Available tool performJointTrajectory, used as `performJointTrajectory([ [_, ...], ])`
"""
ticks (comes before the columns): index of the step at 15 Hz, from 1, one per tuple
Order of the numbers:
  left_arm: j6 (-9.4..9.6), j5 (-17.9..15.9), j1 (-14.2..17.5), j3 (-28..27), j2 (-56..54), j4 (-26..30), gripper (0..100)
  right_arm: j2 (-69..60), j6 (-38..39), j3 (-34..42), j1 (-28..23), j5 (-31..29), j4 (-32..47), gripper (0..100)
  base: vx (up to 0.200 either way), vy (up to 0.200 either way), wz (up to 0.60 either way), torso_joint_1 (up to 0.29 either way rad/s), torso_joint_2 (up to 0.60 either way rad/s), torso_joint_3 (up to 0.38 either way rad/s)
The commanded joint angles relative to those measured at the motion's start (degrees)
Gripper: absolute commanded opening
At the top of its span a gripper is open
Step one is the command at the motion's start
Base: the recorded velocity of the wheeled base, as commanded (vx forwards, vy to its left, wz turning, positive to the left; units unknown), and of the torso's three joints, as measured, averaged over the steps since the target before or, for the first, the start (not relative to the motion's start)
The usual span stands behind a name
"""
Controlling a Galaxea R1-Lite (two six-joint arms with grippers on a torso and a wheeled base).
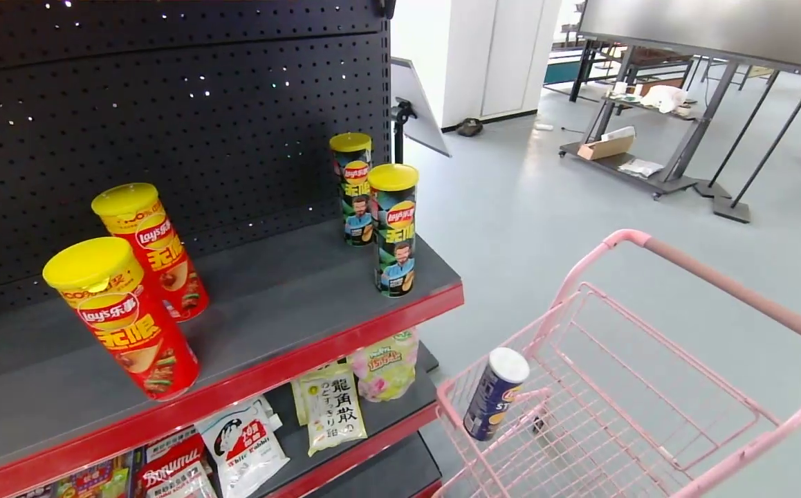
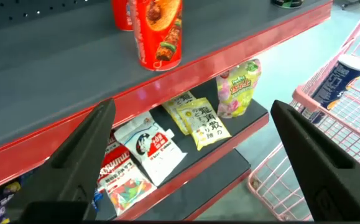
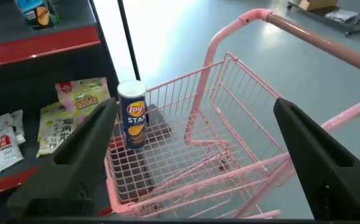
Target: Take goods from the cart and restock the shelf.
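Looks down on a grey shelf (image 1: 269,304) with a red front edge, backed by black pegboard (image 1: 165,104). Shows two red cans (image 1: 124,318) upright at its left, one behind the other, and two dark cans (image 1: 393,232) upright near its right end, just beside each other. Finds bags (image 1: 331,408) lying on the lower shelf (image 1: 411,404). Shows a pink cart (image 1: 719,283) right of the shelf, with a blue can (image 1: 494,394) tilted in the corner nearest it, white lid up.

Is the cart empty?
No, one blue can sits inside the pink cart, at the end nearest the shelf.
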Motion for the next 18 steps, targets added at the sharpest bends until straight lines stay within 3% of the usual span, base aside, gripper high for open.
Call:
performJointTrajectory([
  [1, -0.05, 0.1, 0.0, 0.0, 0.1, 0.0, 100, 0.0, 0.0, 0.0, 0.0, 0.0, 0.0, 100, 0.0, 0.0, 0.0, 0.0, 0.0, 0.0],
  [8, -0.14, 0.1, 0.0, 0.0, 0.1, 0.0, 100, 4.7, -0.5, -1.7, 0.4, 0.2, -0.7, 100, 0.0, 0.0, 0.0, 0.0, 0.0, 0.0],
  [9, -0.23, 0.1, 0.0, 0.0, 0.1, 0.0, 100, 27.9, 6.2, -22.4, -0.4, -2.3, -0.7, 100, 0.0, 0.0, 0.0, 0.0, 0.0, 0.0],
  [10, -0.23, 0.1, 0.0, 0.0, 0.1, 0.0, 100, 39.4, 11.2, -35.0, -2.0, -4.6, 0.7, 100, 0.0, 0.0, 0.0, 0.0, 0.0, 0.0],
  [11, -0.23, 0.1, 0.0, 0.0, 0.1, 0.0, 100, 48.6, 9.8, -40.2, -2.5, -5.1, 0.7, 100, 0.0, 0.0, 0.0, 0.0, 0.0, 0.0],
  [14, -0.23, 0.1, 0.0, 0.0, 0.1, 0.0, 100, 65.4, 4.1, -37.8, -1.4, -4.6, -5.8, 100, 0.0, 0.0, 0.0, 0.0, 0.0, 0.0],
  [18, -0.14, 0.1, 0.0, 0.0, 0.0, 0.0, 100, 76.7, 0.4, -29.2, 4.7, 2.3, -6.3, 100, 0.0, 0.0, 0.0, 0.0, 0.0, 0.0],
])
